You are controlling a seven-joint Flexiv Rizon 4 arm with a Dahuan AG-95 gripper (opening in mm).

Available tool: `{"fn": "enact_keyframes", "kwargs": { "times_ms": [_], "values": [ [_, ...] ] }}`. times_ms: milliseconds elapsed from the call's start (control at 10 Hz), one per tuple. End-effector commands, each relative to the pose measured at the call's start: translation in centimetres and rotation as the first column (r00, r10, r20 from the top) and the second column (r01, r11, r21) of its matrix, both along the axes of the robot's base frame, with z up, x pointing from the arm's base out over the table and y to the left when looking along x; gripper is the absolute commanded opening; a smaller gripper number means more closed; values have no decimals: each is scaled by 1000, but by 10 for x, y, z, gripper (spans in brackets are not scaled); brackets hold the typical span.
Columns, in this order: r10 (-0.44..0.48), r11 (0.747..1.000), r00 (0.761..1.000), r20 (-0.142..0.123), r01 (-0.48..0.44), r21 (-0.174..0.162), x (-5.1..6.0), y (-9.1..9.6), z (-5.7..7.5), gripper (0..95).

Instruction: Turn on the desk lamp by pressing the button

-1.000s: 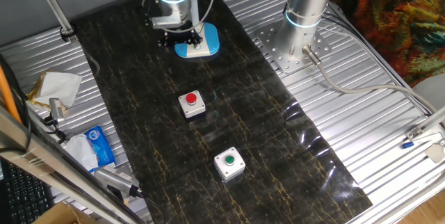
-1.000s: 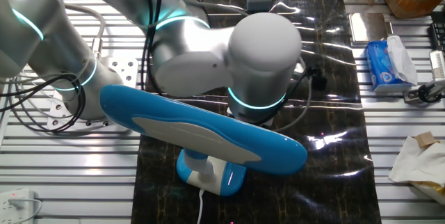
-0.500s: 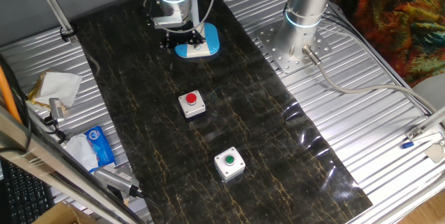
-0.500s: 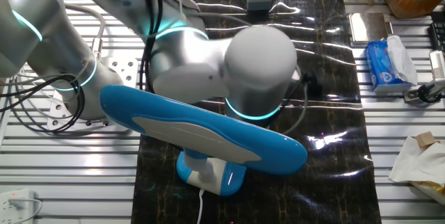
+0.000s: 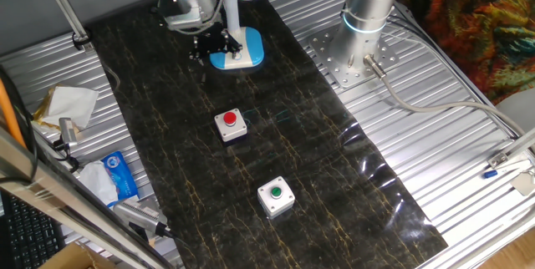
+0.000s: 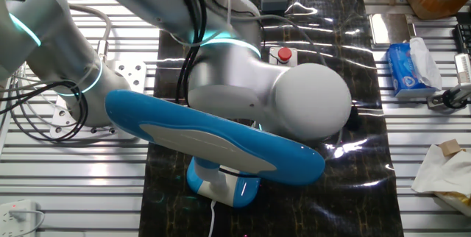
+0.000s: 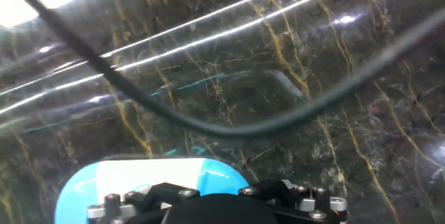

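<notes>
The desk lamp stands at the far end of the dark mat, with its light-blue base and white top plate (image 5: 240, 53). In the other fixed view its long blue head (image 6: 213, 138) fills the foreground above the base (image 6: 221, 184). My gripper (image 5: 215, 45) hangs low over the left edge of the base. The hand view shows the blue-and-white base (image 7: 139, 177) just ahead of the gripper's black body (image 7: 215, 206). The fingertips are hidden in the other fixed view. The lamp's small button is visible to me.
A grey box with a red dome button (image 5: 231, 124) and one with a green dome button (image 5: 275, 195) sit on the mat nearer the front. A black cable (image 7: 229, 128) crosses the hand view. A tissue pack (image 5: 119, 175) and crumpled paper (image 5: 71, 102) lie at the left.
The arm's wrist has swung to the left above the lamp. In the other fixed view it has shifted right and uncovered the red button box. The gripper stays by the lamp base.
</notes>
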State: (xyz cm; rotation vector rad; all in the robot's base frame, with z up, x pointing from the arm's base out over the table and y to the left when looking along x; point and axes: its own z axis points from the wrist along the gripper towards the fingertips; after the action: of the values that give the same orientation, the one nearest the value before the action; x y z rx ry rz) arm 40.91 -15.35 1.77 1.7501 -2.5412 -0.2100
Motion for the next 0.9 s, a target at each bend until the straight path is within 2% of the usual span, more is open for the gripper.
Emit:
{"fn": "enact_keyframes", "kwargs": {
  "times_ms": [100, 900],
  "values": [
    [115, 982, 986, 117, -96, -161, 0, -1, 5, 950],
    [99, 987, 988, 120, -83, -136, -1, -2, 10, 950]
  ]
}}
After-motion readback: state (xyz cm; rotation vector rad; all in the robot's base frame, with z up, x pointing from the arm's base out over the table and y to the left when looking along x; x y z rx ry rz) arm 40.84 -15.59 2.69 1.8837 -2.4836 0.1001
